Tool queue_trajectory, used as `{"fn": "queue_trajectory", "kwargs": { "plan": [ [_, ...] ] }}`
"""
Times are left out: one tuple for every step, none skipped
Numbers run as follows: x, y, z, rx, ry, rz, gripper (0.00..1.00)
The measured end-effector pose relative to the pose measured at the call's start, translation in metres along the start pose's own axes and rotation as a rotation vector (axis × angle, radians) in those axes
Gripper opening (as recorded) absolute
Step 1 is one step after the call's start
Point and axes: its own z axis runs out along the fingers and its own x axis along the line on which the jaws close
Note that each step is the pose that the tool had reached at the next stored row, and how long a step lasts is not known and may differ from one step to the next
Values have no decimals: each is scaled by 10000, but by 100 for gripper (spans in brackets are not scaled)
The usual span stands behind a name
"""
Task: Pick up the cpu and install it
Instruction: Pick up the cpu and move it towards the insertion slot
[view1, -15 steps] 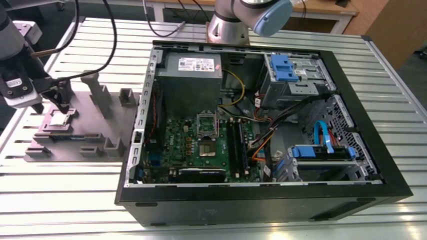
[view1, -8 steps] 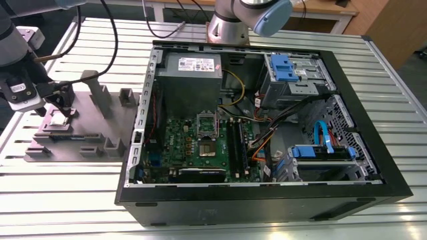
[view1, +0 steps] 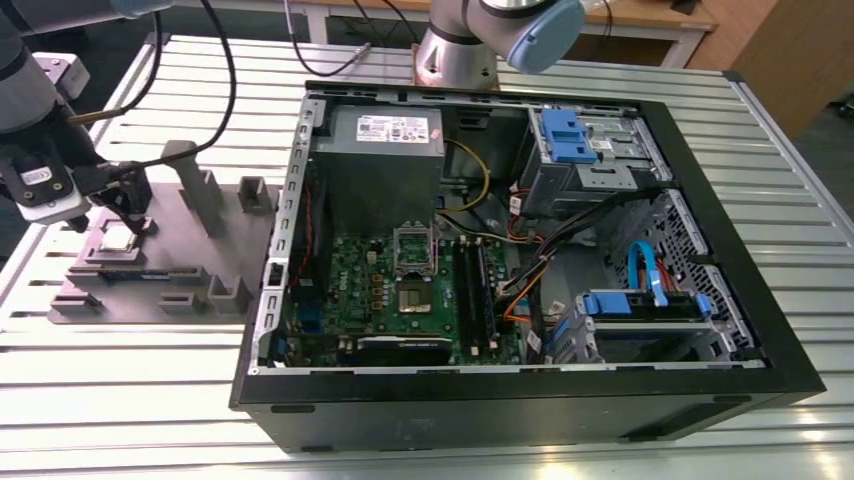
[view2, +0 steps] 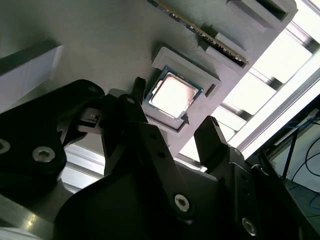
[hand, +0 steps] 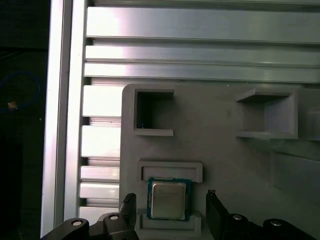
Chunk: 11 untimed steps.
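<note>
The cpu (hand: 168, 199) lies flat, shiny top up, square with no long axis, in a shallow pocket of the grey holder plate (hand: 225, 150), to the exterior view's left of the computer case (view1: 534, 400). The gripper (hand: 170, 196) hangs over it spread wide, a finger (hand: 129, 200) on each side. The print on the chip is too small to read.
</note>
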Motion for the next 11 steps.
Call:
{"fn": "queue_trajectory", "kwargs": {
  "plan": [
    [0, 0, 3, -1, -1, 0, 66],
    [-1, 0, 14, -4, -5, 0, 66],
    [-1, -1, 29, -2, -3, 0, 66],
    [-1, -2, 46, 0, -1, 0, 66],
    [-1, -2, 66, 0, -1, 0, 66],
    [-1, -3, 83, 1, -1, 0, 66],
    [-1, -4, 98, 2, -1, 1, 66],
    [0, -4, 113, 2, 0, 6, 66],
    [0, -5, 128, 3, -2, 9, 66],
    [0, -5, 140, 3, -3, 12, 66],
    [0, -6, 150, 3, -4, 16, 66]
  ]
}}
